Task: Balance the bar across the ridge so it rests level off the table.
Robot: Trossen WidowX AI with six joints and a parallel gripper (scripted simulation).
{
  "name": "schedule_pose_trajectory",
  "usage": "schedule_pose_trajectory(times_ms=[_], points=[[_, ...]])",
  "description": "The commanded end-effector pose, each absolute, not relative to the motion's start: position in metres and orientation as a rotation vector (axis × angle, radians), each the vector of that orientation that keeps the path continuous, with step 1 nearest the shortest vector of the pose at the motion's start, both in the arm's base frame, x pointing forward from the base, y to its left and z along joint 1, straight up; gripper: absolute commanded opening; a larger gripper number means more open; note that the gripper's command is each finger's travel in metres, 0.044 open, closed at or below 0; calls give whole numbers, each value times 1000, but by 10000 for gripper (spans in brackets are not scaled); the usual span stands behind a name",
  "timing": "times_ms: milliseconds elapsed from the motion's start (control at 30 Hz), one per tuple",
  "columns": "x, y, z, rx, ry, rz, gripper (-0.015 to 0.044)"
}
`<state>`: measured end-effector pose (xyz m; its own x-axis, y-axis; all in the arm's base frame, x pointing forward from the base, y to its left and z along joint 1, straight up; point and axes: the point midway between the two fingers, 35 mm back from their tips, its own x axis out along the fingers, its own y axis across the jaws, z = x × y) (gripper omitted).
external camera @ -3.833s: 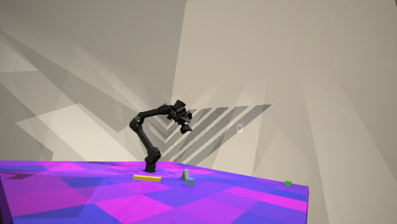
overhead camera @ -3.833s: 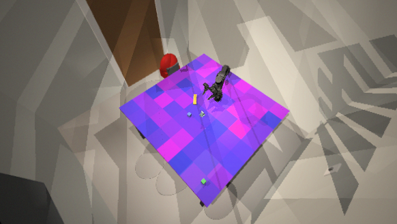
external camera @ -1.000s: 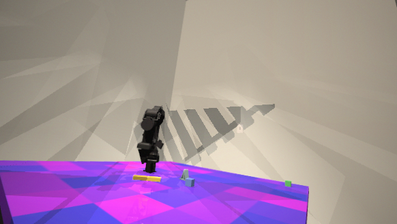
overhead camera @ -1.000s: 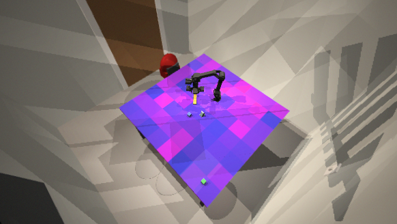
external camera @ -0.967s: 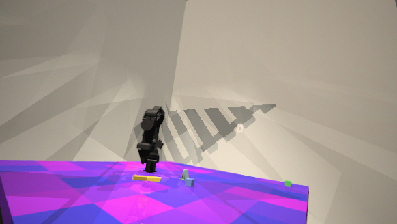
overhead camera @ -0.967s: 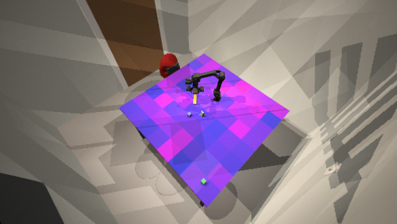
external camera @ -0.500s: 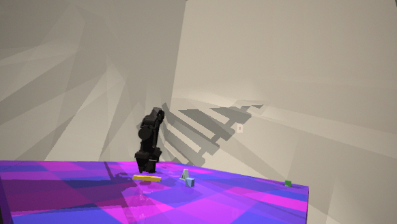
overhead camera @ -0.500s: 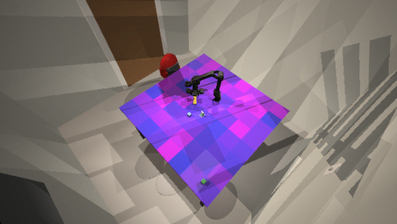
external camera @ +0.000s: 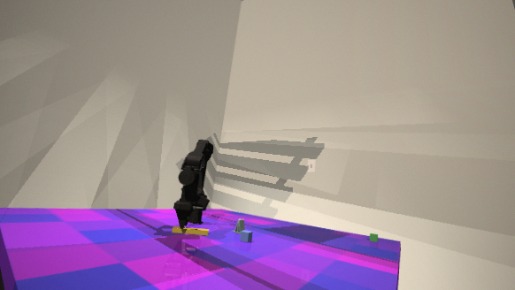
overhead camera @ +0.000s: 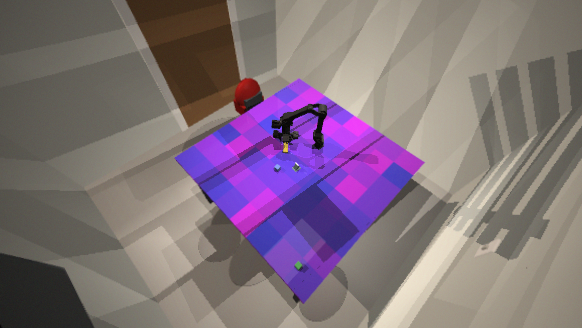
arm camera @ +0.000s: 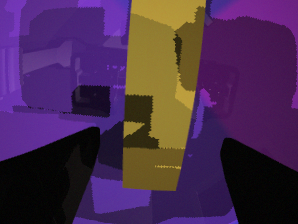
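More open than closed at the claw [overhead camera: 286, 139] [external camera: 189, 224] [arm camera: 162, 141], hovers over the yellow bar [overhead camera: 285, 148] [external camera: 195, 232] [arm camera: 155, 75], flat on the table [overhead camera: 310, 220] [external camera: 102, 254] [arm camera: 30, 130], well inside every edge, apart from the ridge [overhead camera: 296, 167] [external camera: 239, 226].

The top view is looking steeply down from afar, the exterior is facing across the same tabletop [overhead camera: 360, 227] [external camera: 146, 261], the wrist closely downward.

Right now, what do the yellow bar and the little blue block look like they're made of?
The yellow bar: perhaps painted wood or plastic, smooth and evenly coloured. The blue block: possibly plastic, plain flat faces, too small to tell.
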<state>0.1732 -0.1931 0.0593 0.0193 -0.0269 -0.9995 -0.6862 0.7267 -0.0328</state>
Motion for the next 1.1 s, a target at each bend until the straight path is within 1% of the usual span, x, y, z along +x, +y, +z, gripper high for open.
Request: schedule_pose_trajectory(times_ms=[0,667,867,1067], points=[[172,-191,49,-611,1480,581,315],[172,-191,45,-611,1480,581,315],[172,-192,46,-610,1484,573,158],[172,-192,46,-610,1484,573,117]])
